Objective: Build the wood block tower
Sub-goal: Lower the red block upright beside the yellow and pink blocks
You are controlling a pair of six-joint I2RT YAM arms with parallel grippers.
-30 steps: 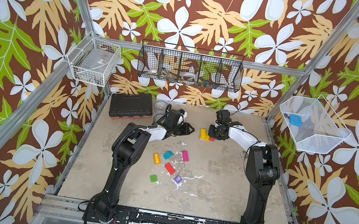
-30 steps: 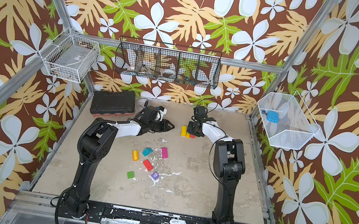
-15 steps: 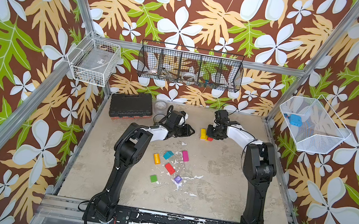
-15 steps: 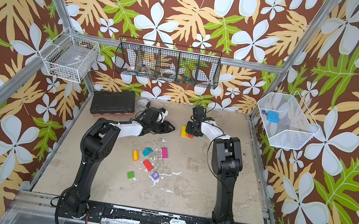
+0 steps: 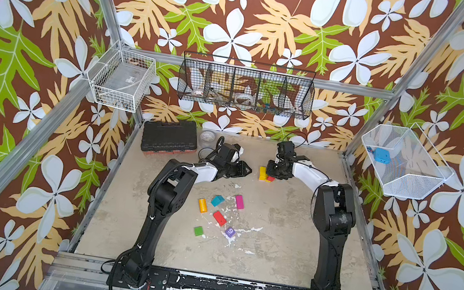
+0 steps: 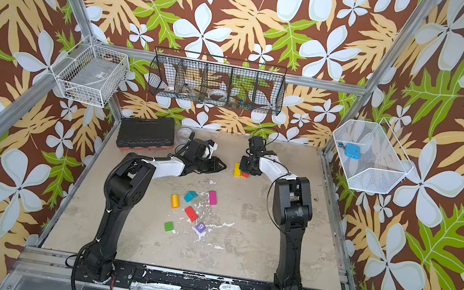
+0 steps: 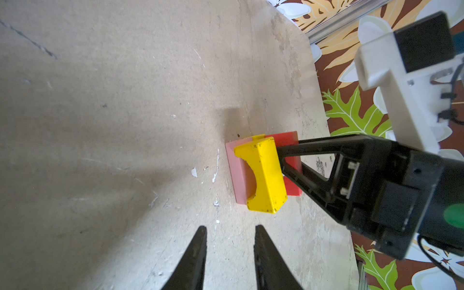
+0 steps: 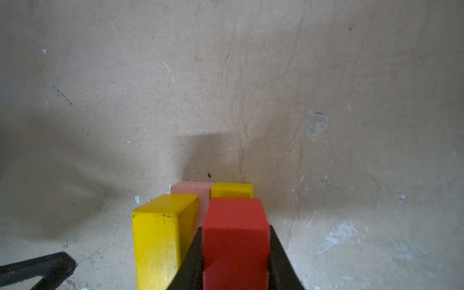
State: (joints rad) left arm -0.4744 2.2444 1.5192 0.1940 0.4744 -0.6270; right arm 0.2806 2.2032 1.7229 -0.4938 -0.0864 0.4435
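Right gripper (image 8: 235, 229) is clenched on a red block (image 8: 236, 213), with its jaws pressing the block's 2 long sides. It works at a small cluster near the far end of the table (image 5: 272, 237). Left gripper (image 7: 230, 226) is parted and empty, and its tips point at the same cluster from just beside it.

Condition of the work: the tower is only a base. A yellow arch block (image 7: 263, 175) stands with its cut-out facing a pink block (image 7: 234, 173), and a second yellow block (image 8: 232, 190) lies behind them. The red block sits close against this group. I cannot tell whether it rests on the table or hangs clear of it.

Risks noted:
1. The jaw nearest the arch block has almost no clearance. Opening wide would likely knock that block aside.
2. A sideways drift during release would probably push the base pieces apart.
3. Any advance by the left gripper would likely shove the pink block out of line.
4. The teal block (image 5: 217, 201) and purple cube (image 5: 230, 231) wait mid-table, well apart from the cluster. Stacking them on a skewed base would probably topple it.
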